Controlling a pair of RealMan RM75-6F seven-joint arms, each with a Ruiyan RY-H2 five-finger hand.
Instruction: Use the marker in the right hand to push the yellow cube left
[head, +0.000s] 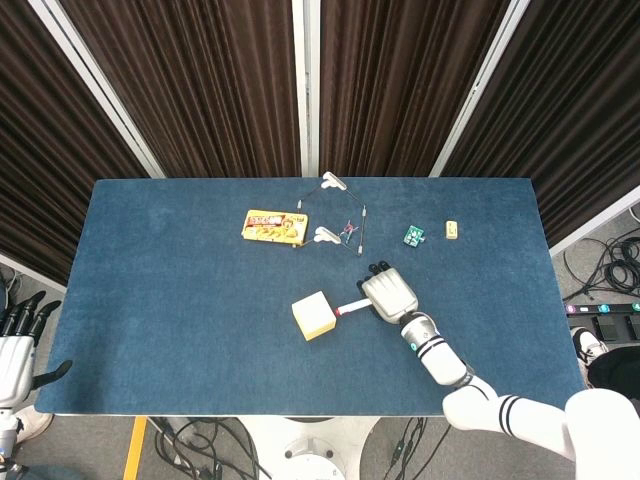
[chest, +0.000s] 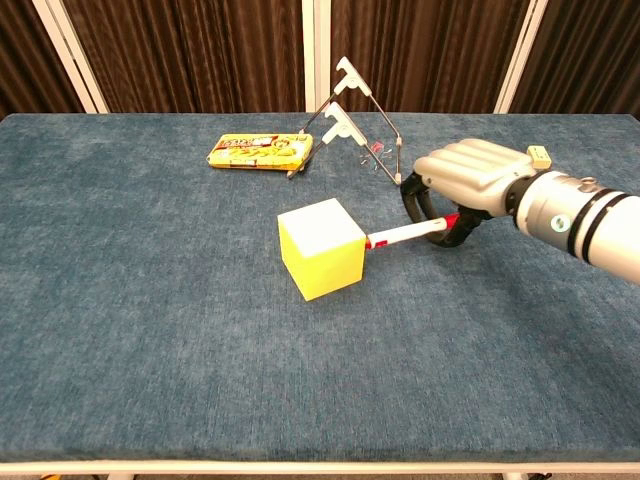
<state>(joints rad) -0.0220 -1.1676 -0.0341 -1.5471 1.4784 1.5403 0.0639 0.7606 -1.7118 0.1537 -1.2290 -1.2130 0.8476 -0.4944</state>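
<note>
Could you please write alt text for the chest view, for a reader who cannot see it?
The right robot hand holds a white and red marker whose tip points at the right side of a yellow cube near the middle of a blue table. Behind the cube lie a yellow packet and thin metal rods.

one yellow cube, one marker, one yellow packet, two hands, right hand, left hand
</note>
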